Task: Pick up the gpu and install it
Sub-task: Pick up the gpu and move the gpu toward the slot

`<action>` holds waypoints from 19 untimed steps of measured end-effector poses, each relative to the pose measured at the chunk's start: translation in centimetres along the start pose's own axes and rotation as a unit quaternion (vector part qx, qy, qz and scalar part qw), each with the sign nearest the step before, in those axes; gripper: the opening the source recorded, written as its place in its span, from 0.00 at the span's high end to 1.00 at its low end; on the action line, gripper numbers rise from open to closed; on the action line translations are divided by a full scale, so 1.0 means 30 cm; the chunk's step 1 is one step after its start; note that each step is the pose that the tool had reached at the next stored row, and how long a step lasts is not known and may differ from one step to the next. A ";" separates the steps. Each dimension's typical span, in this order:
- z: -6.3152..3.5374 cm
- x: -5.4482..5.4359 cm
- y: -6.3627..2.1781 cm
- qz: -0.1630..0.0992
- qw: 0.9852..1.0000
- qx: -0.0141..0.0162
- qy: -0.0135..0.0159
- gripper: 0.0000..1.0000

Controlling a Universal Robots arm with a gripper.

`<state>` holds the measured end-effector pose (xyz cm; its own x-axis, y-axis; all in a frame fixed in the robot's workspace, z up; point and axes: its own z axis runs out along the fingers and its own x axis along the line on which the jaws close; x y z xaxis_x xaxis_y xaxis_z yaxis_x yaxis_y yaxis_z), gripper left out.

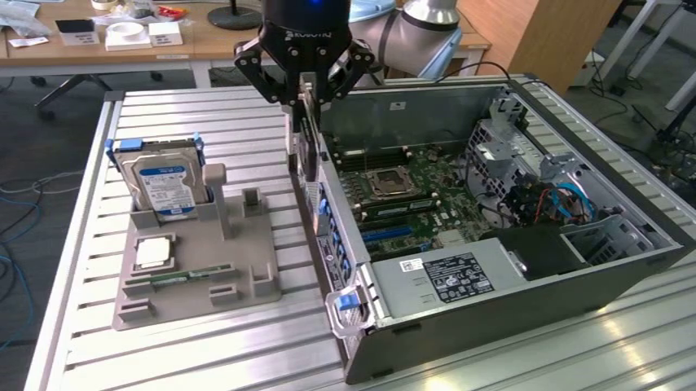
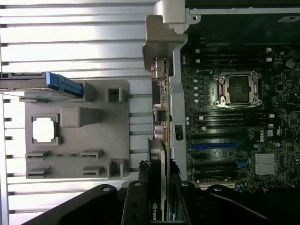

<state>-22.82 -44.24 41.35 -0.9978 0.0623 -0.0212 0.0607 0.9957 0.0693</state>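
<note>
**Condition.** The pincer [image 1: 308,88] is closed to a narrow gap on the upper edge of the gpu [image 1: 308,145]. The card hangs edge-on and upright, clear of the surface [image 1: 218,114]. It sits directly above the side wall [image 1: 339,244] of the open computer case [image 1: 490,318], on the exterior view's left side of that case. It is not over the motherboard [image 1: 435,204]. The wrist view confirms this: the card's edge runs along the wall line, with the expansion slots [image 2: 213,146] well apart from it, further inside the case.

**Hazards.**
- Wall strike: a straight descent from this position would likely put the card's lower edge on the wall rim, not in a slot. The cause would be the sideways offset.
- Slip or tilt: the grip takes only a thin strip of the card. Any contact with the wall could rotate the card between the fingers.
- Slot misalignment: a tilted card could jam at the slot mouth or scrape nearby board components.
- Bracket fouling: the card's metal end must clear the case's end panel, and whether it does cannot be determined here.
</note>
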 end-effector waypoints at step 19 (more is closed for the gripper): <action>0.002 -0.099 0.006 0.000 1.000 0.000 0.000 0.73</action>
<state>-19.85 -44.24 41.35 -0.9978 0.0625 -0.0211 0.0609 0.9957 0.0693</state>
